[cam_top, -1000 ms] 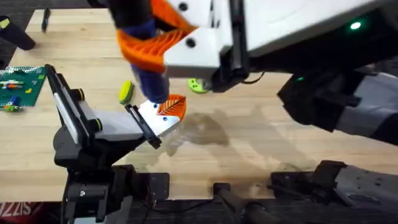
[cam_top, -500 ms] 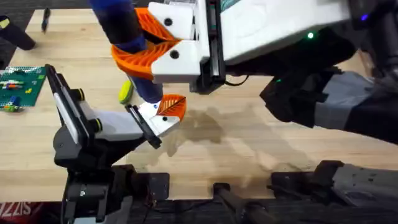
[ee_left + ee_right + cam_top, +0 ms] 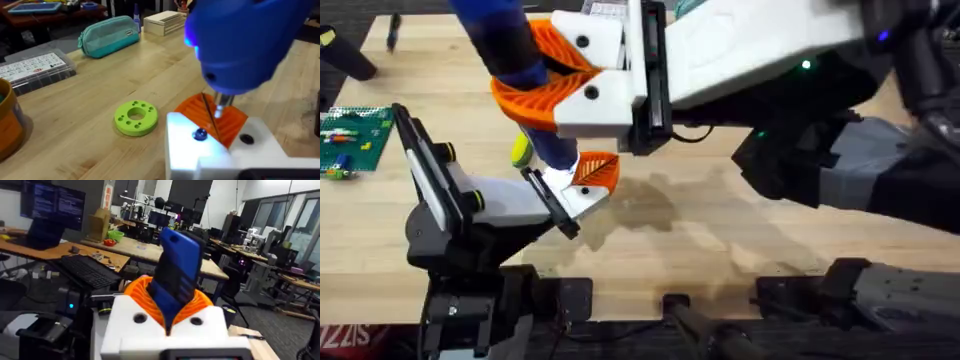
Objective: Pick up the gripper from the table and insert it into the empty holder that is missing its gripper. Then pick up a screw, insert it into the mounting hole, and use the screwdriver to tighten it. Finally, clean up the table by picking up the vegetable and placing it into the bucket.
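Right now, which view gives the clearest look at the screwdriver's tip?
The left wrist view: the screwdriver points its thin tip down at the orange gripper in the white holder. Overhead, its blue body passes between the right gripper's orange pads. The right wrist view shows its rear end.

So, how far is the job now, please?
Done: the orange gripper sits in the white holder. In hand: the right gripper holds the blue screwdriver, its tip down at the mount by a screw. Left: finishing the tightening, and the vegetable lies on the table, not in the bucket.
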